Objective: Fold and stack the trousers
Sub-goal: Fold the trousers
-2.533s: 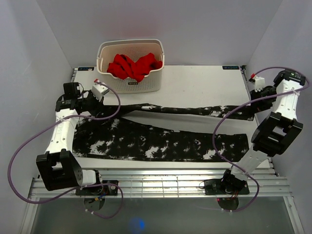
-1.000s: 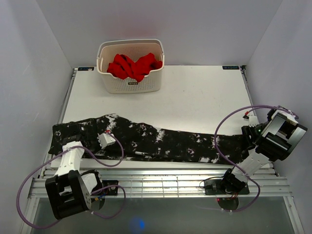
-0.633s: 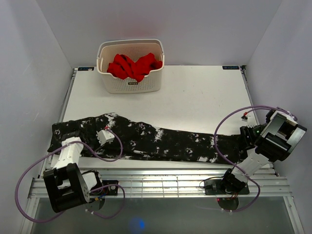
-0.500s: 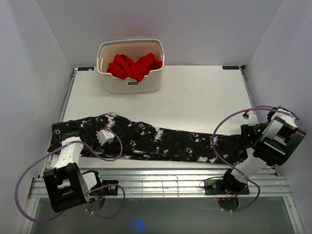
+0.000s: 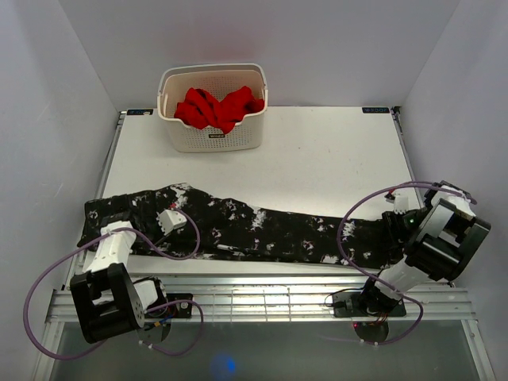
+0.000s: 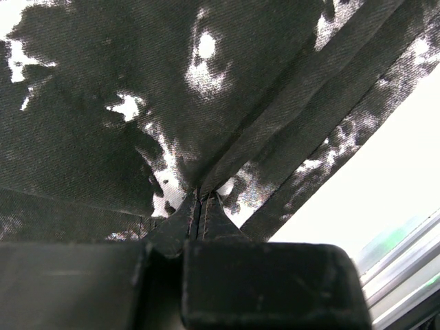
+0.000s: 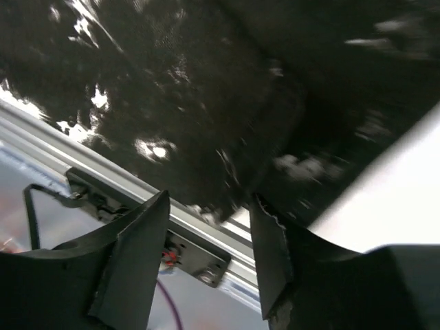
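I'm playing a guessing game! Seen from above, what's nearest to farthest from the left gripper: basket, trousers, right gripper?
1. trousers: clamped in the left gripper.
2. basket: at the back, left.
3. right gripper: trousers' far right end.

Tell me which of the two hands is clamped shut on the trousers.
The left hand: it pinches a fold of the black white-speckled fabric trousers, while the right hand stands open over them.
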